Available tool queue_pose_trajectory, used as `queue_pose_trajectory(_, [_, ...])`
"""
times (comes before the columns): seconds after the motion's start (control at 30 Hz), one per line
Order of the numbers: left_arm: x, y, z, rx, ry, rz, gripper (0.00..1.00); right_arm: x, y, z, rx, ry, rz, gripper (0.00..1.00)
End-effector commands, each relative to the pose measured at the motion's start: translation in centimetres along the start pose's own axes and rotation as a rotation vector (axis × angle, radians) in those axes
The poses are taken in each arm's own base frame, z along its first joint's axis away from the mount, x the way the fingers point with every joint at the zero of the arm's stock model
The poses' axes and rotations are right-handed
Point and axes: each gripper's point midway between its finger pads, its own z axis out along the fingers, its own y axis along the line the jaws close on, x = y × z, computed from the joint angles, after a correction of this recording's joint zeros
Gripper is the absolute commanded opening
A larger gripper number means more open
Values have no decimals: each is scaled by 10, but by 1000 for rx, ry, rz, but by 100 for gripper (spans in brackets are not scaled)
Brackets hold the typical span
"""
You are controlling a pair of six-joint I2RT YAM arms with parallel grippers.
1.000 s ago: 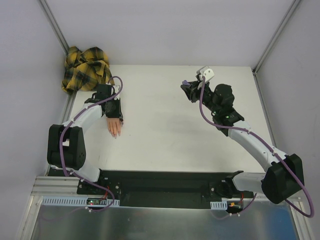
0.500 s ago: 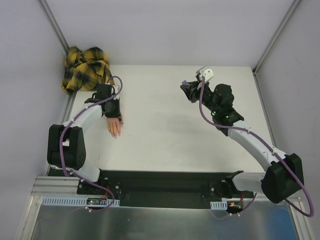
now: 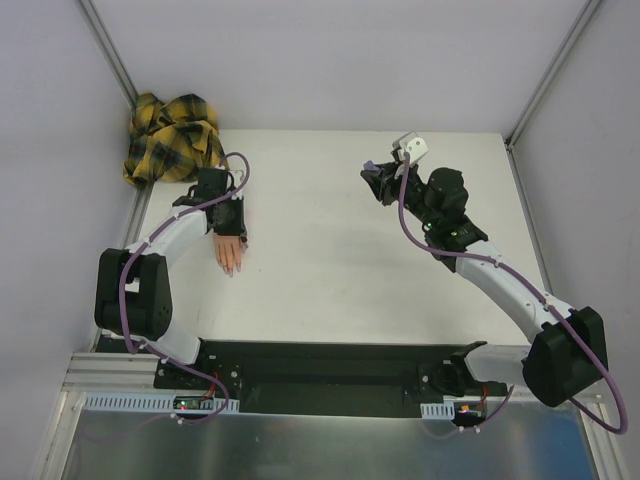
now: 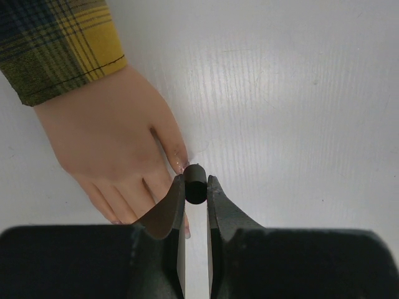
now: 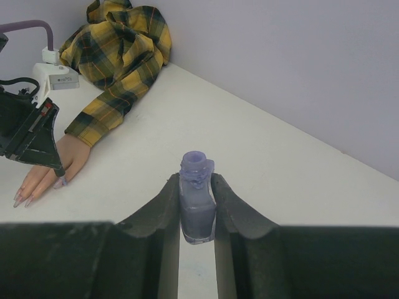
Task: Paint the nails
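Observation:
The fake hand [image 3: 228, 255] lies palm down on the white table, its yellow-black plaid sleeve [image 3: 170, 135] bunched in the far left corner. My left gripper [image 3: 227, 230] is over the hand and shut on a black cap [image 4: 194, 185], which sits just by the thumb tip [image 4: 177, 159]. A pinkish nail [image 4: 186, 233] shows beside the left finger; the brush tip is hidden. The nails also show in the right wrist view [image 5: 22, 198]. My right gripper [image 3: 378, 182] is shut on the open purple bottle [image 5: 197, 208], held upright above the table just right of the centre.
Grey walls enclose the table on the left, back and right. The table edge [image 3: 330, 132] meets the back wall. The left arm's camera and cable [image 5: 47, 68] show beside the sleeve [image 5: 118, 56].
The left gripper has stayed still over the hand. The right arm and the bottle have not moved.

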Motion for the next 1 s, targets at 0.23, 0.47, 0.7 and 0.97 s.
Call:
queue_pose_trajectory(0.23, [-14, 5, -8, -48, -32, 18, 0, -26, 3, 3, -21, -95, -10, 0])
queue_pose_trajectory(0.47, [-8, 3, -5, -51, -10, 39, 0, -27, 2, 2, -18, -98, -12, 0])
queue_pose_trajectory(0.7, [-1, -2, -6, -67, 0, 68, 0, -26, 3, 3, -21, -97, -10, 0])
queue_pose_trajectory(0.97, [1, 8, -5, -126, 12, 65, 0, -27, 4, 3, -24, -99, -8, 0])
